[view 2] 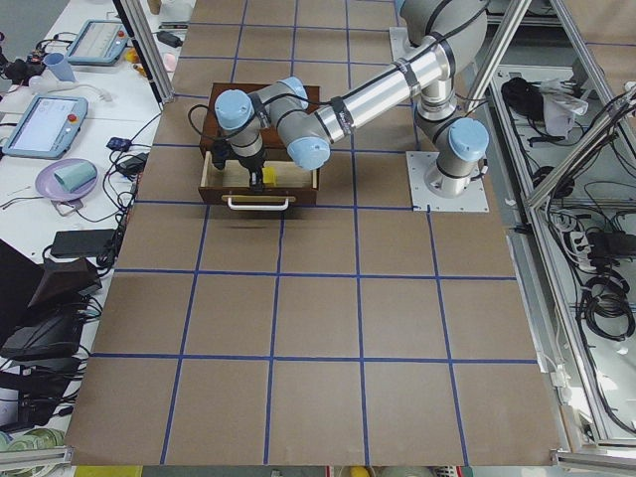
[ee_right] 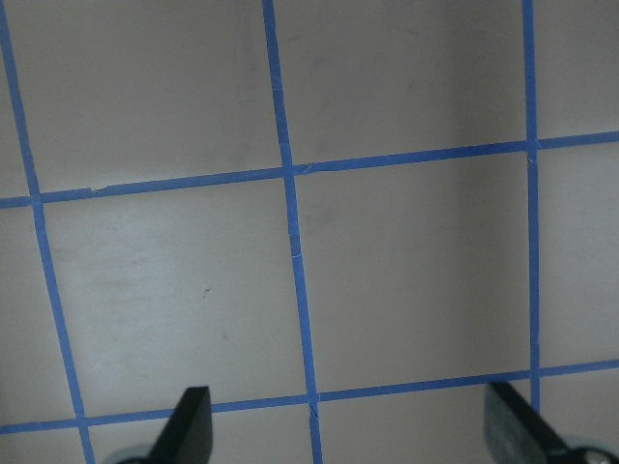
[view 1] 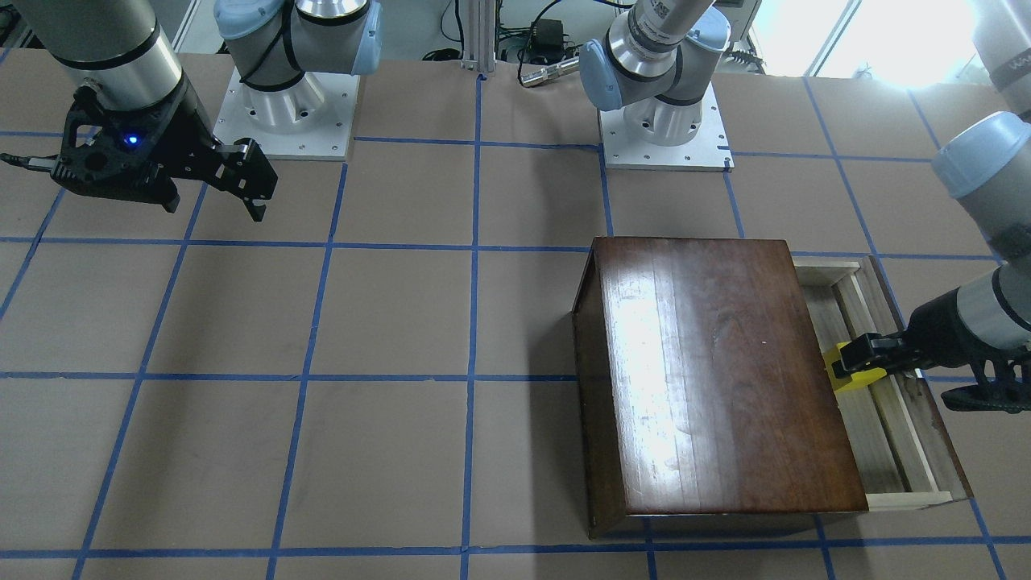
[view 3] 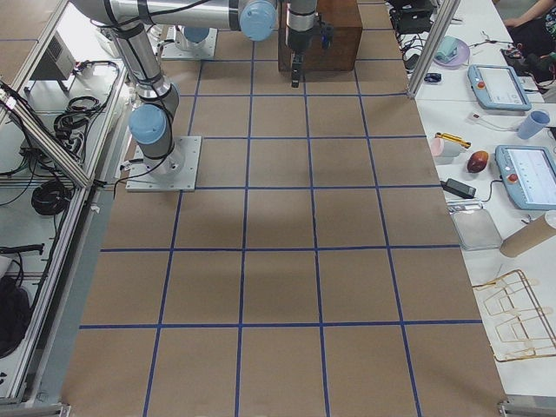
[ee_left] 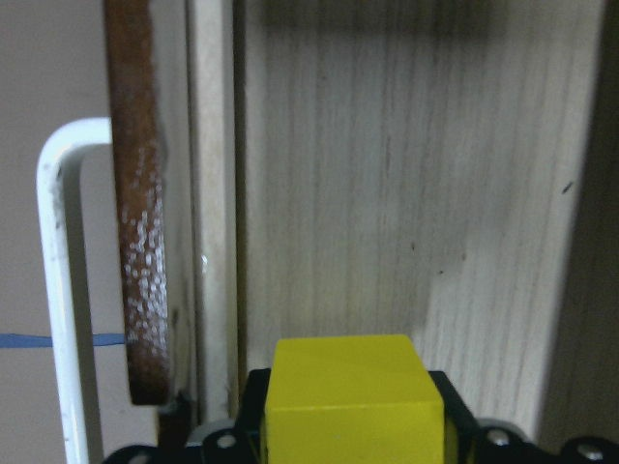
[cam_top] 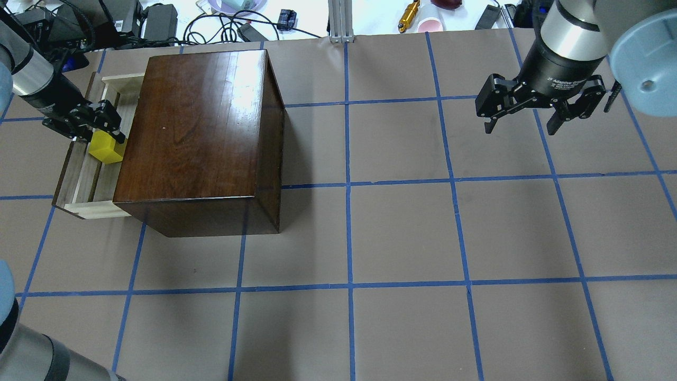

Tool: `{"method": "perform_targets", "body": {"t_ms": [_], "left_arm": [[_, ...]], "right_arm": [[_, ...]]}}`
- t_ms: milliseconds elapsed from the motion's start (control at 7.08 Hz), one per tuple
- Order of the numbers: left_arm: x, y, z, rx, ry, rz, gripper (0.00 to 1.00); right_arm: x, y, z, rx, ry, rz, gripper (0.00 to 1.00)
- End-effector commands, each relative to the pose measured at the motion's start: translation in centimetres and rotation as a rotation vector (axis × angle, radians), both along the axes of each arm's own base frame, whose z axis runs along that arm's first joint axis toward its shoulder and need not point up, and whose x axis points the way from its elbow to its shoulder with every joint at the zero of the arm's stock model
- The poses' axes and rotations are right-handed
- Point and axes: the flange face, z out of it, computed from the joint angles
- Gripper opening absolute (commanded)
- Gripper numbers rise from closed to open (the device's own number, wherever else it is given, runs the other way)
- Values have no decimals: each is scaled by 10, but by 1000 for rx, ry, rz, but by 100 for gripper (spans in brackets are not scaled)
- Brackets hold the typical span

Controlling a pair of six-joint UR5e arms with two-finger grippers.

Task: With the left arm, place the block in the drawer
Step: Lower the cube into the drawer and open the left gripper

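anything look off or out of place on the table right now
Nothing stands out. The drawer is pulled out of the wooden box, the left gripper is letting go of the yellow block in its tray, and the right gripper hangs open above the table. No spill or damage shows.

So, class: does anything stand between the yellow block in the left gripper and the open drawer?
Nothing visible does. The left gripper is letting go of the block in the open drawer, and the wrist view shows only the drawer's bare wood beyond the block.
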Motion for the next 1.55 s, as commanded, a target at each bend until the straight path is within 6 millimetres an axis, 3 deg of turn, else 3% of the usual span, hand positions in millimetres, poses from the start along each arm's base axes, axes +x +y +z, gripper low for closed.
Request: {"method": "perform_targets", "body": {"t_ms": [0,424,847,1130,1412], "left_arm": [[0,0,10,-18,-5,6,91],[-12,10,53,-66,-35,-1,92],[-31,39,112,-81,-42,-7,92],[-67,59,151,-101,-66,-37,92],[-84,82,185,-124,-73,-31,94]], "right_arm": [[0,0,0,0,0,0,100],[0,0,0,0,0,0,100],[0,0,0,0,0,0,100],[0,0,0,0,0,0,100],[0,0,0,0,0,0,100]]}}
